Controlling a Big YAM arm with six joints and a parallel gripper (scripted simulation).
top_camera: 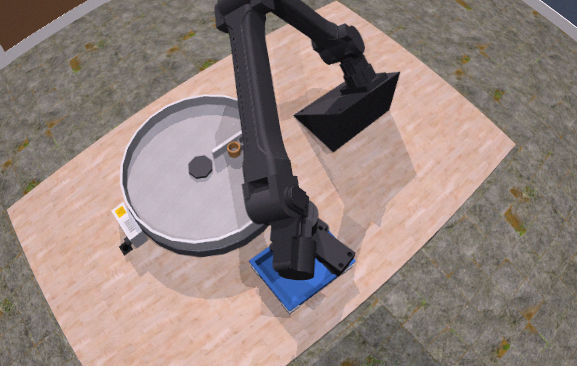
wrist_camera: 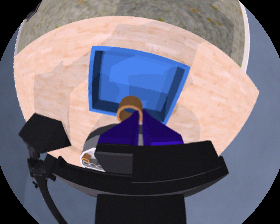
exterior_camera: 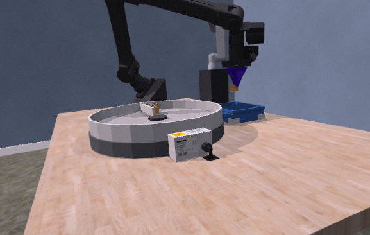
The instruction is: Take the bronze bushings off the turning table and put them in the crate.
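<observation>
My gripper is shut on the wall of a bronze bushing and holds it above the blue crate. In the top view the arm hides the fingers. No bushing shows on the visible part of the crate's floor. Another bronze bushing stands on the grey turning table, beside the white bar. Bronze also shows just behind it in the exterior view; I cannot tell if it is a separate bushing. A small grey thing is partly hidden by the arm there.
The turning table has a raised rim, a dark centre hub and a white bar. A white labelled box stands against its outside. The crate stands beside the turning table.
</observation>
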